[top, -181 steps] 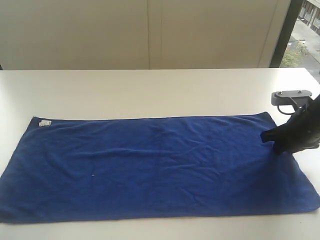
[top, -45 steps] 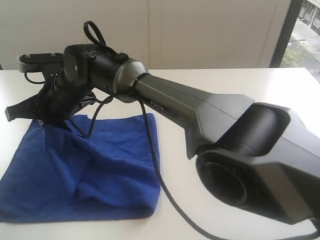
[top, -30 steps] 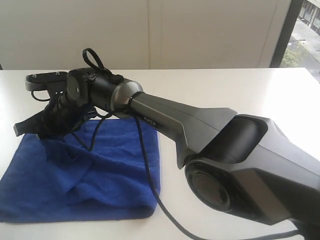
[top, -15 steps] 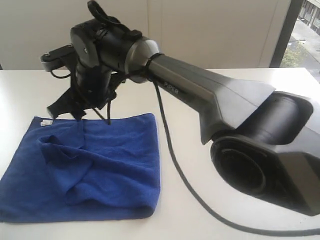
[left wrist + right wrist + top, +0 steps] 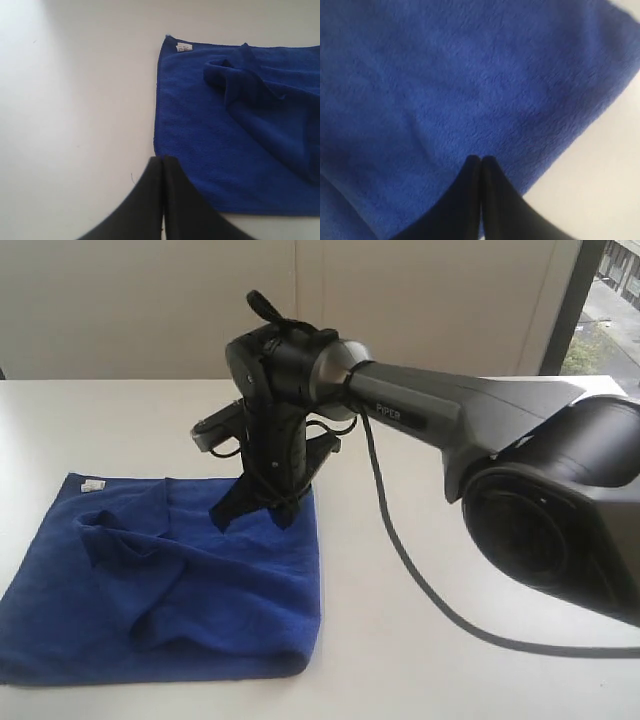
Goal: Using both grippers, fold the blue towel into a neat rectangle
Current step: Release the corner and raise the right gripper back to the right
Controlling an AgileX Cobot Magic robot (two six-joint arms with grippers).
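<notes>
lying folded over on the left part of the white tabletop (image 5: 120, 430): deep royal-blue soft microfibre towel (image 5: 220, 610), small white tag (image 5: 91, 485) at far left corner, top layer rumpled into a ridge. light, limp, not fragile; likely to sag and bunch if lifted mid-panel. best pinched at corners, both layers together. black right gripper (image 5: 222, 519) over far right corner, jaws pressed together, empty. black left gripper (image 5: 163, 161) over bare table beside left edge, likewise closed on nothing.
</notes>
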